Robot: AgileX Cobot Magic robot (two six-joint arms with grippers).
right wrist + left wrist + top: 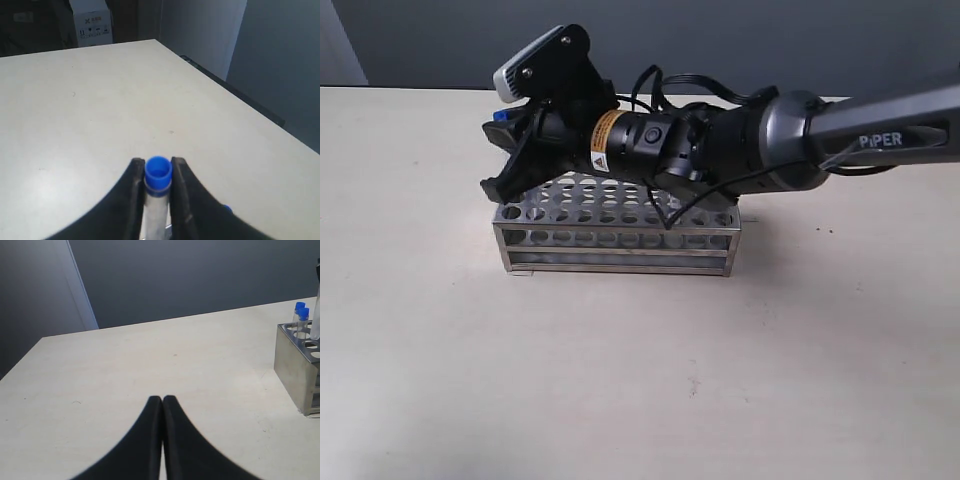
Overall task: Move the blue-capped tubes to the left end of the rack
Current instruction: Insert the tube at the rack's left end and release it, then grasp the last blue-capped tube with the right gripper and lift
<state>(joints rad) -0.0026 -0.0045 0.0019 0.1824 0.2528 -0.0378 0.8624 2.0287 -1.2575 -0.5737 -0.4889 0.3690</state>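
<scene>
The shiny metal rack (620, 238) stands mid-table. My right gripper (502, 158) reaches across over its left end. In the right wrist view the right gripper (158, 167) is shut on a clear blue-capped tube (158, 172), gripped just below the cap and held upright. Another blue cap (226, 209) peeks out beside one finger. The left wrist view shows two blue-capped tubes (301, 312) standing in the rack's (295, 365) end corner, and a clear tube body (316, 315) hanging beside them. My left gripper (162, 399) is shut and empty over bare table, away from the rack.
The pale table (620, 380) spreads around the rack. A dark wall runs behind the table's far edge (420, 88). The right arm's body (760, 150) and cables lie over the rack's right half. The left arm is out of the exterior view.
</scene>
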